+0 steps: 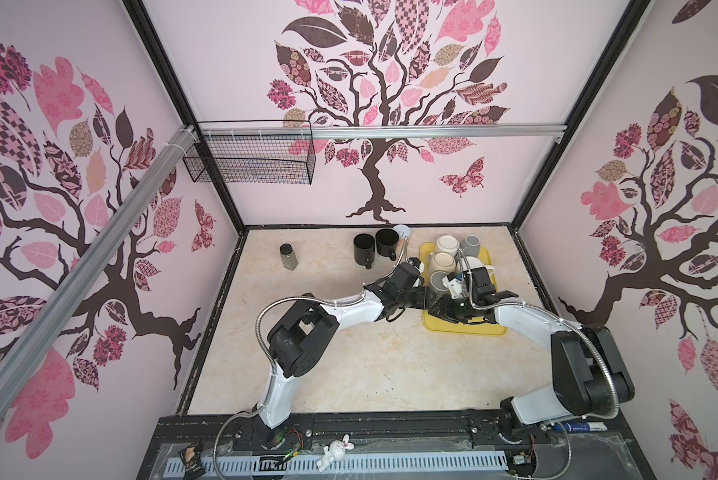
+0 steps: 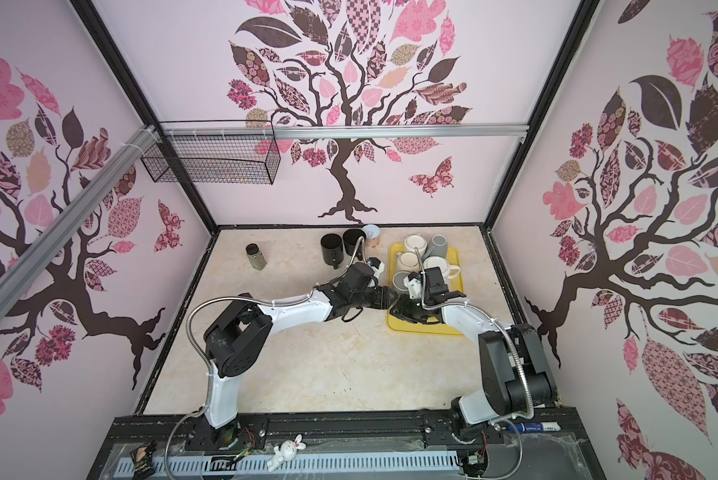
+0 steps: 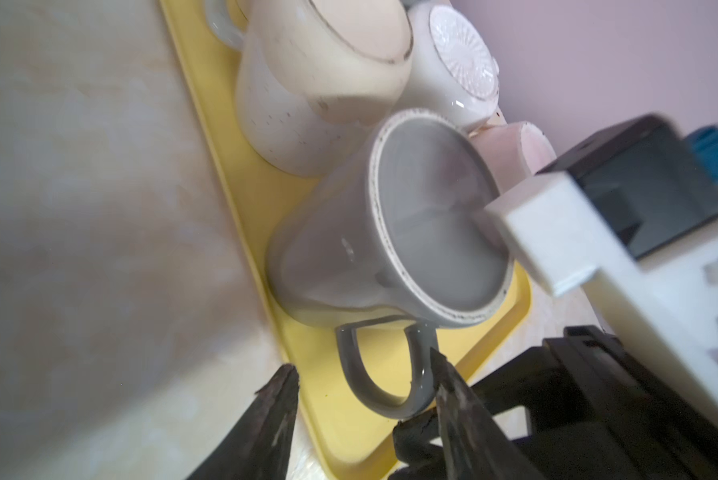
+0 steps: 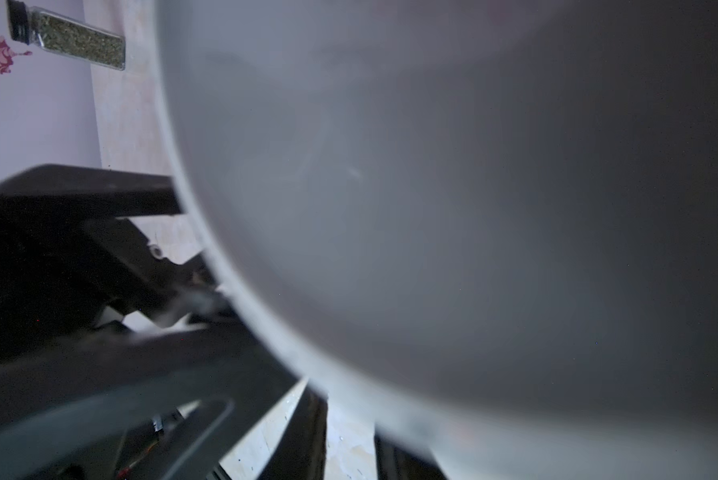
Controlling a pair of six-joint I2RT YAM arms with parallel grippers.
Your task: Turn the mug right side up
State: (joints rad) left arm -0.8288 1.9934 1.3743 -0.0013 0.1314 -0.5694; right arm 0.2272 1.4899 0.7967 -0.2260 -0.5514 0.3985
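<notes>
**Grey mug stood mouth-up on a yellow tray, between two robot grippers**

A grey mug with a pale, speckled rim stood mouth-up, or very nearly so, at the near left corner of a yellow tray. Its glossy inside was grey as well. Its handle pointed towards the left gripper, whose dark jaws were spread wide on either side of the handle loop. One fingertip sat right against the handle and the other was apart from it.

The right gripper had its jaws drawn narrow by the mug's handle.

Close behind the grey mug on the tray were a speckled cream mug and a white mug showing a ribbed base.

The tray lay at the back right of a pale, marble-patterned tabletop. Two black mugs and a spice jar stood along the back of the table. The pink walls carried large tree and leaf decals, and a wire basket hung from a rail.

In the right wrist view the mug's blurred grey surface filled almost the whole picture, so the grip could not be seen clearly. In both top views the arms covered the near part of the tray and much of the grey mug.
</notes>
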